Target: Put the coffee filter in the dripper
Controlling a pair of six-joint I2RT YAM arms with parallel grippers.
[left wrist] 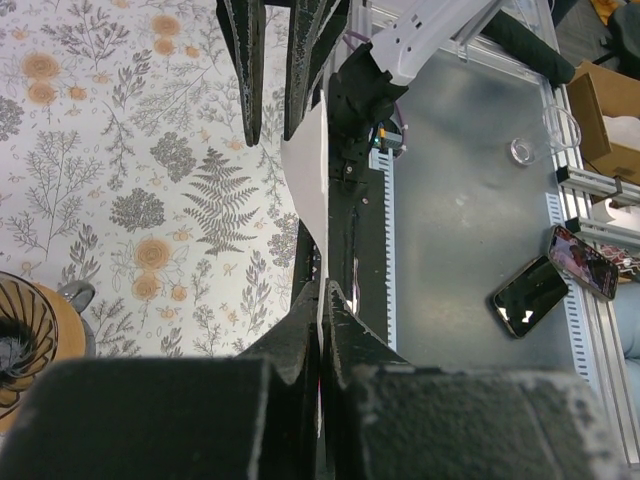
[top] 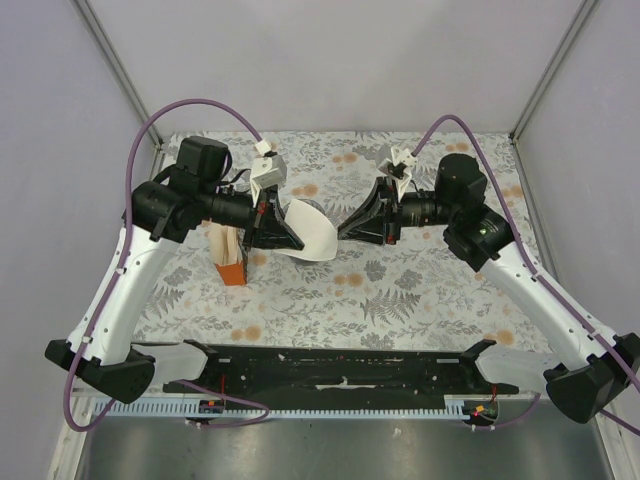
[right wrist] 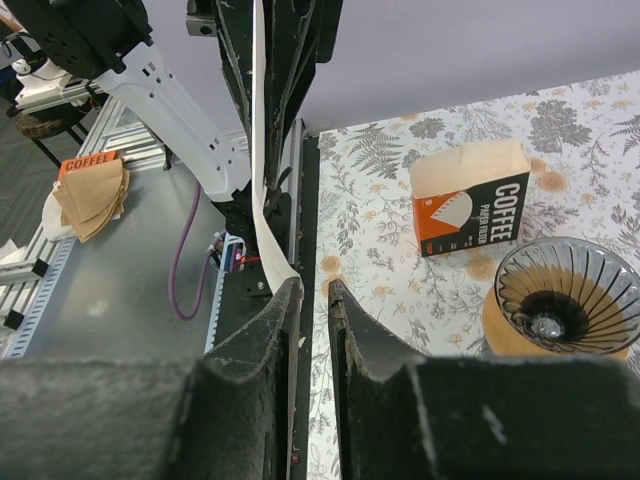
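Note:
The white paper coffee filter (top: 315, 228) hangs in the air between my two grippers, seen edge-on in the left wrist view (left wrist: 308, 170) and the right wrist view (right wrist: 258, 150). My left gripper (top: 297, 242) (left wrist: 325, 290) is shut on its near edge. My right gripper (top: 343, 231) (right wrist: 308, 285) faces it with a narrow gap between the jaws, and the filter's far edge touches its left fingertip (right wrist: 288, 290). The orange-tan dripper (right wrist: 565, 300) with its dark ribbed cone stands on the floral cloth, also at the left wrist view's lower left (left wrist: 25, 340). It is partly hidden in the top view.
The orange-and-tan filter packet (top: 228, 255) (right wrist: 470, 200) stands upright beside the left arm, close to the dripper. Off the cloth, on the grey bench, lie two phones (left wrist: 530, 295), a stack of brown filters (right wrist: 92, 195) and a cardboard box (left wrist: 605, 110).

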